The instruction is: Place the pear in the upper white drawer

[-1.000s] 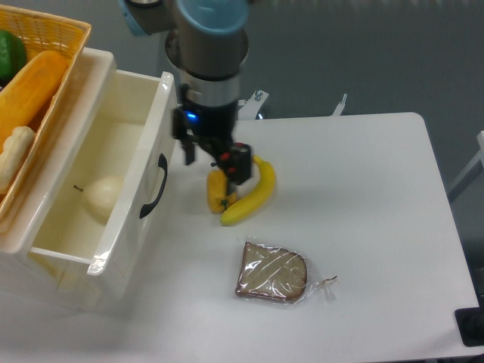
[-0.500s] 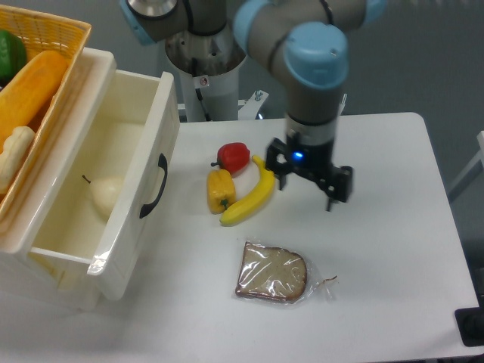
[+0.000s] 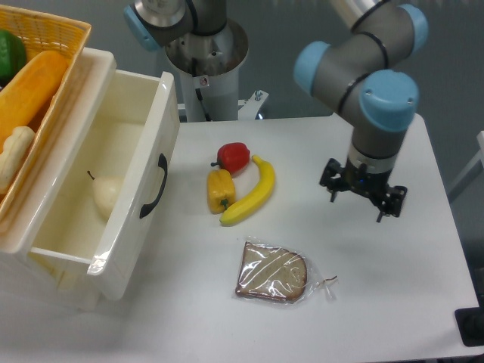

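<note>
White tabletop (image 3: pixel 378 302) fills most of the view against a grey-blue backdrop, with the arm's base column at about twelve o'clock. At nine o'clock the upper white drawer (image 3: pixel 128 136) stands pulled open, its black handle (image 3: pixel 153 187) facing the table, and the pear (image 3: pixel 107 195) lies on the drawer floor, stem pointing toward ten o'clock, so the placing looks done. Over at three o'clock the gripper (image 3: pixel 363 203) hangs above bare table, its two fingers spread apart and pinching nothing, well apart from the drawer. Near the centre lie a red pepper (image 3: pixel 234 156), a yellow pepper (image 3: pixel 220 190) and a banana (image 3: pixel 252 193), close together, and at six o'clock sits a slice of bread in clear wrap (image 3: pixel 273 273). A wicker basket (image 3: pixel 53 38) at ten o'clock is cut off by the frame, so its contents show only in part. Judging by its look, the pear is light and firm with a smooth, somewhat slippery skin that could roll; if it ever needs lifting again, the wide belly is the safer hold, not the thin stem. Whether the pear touches the drawer's front wall is hard to tell, though the drawer's near corner is in full view at the bottom left.
</note>
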Tool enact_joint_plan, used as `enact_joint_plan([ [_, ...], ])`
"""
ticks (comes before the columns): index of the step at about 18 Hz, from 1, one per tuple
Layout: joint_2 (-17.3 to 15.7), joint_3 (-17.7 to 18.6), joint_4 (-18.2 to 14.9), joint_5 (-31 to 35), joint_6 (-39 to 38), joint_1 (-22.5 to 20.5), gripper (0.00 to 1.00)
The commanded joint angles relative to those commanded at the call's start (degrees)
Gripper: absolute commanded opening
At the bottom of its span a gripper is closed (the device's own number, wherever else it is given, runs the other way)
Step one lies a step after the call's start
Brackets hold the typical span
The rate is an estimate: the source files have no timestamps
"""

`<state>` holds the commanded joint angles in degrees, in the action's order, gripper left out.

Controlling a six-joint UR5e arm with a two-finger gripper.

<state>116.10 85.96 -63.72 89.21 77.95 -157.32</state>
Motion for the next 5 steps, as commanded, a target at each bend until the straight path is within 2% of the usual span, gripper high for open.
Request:
enact_joint_plan([
  [5,1.0,-0.4,0.1,0.0,0.4,-0.3,1.00],
])
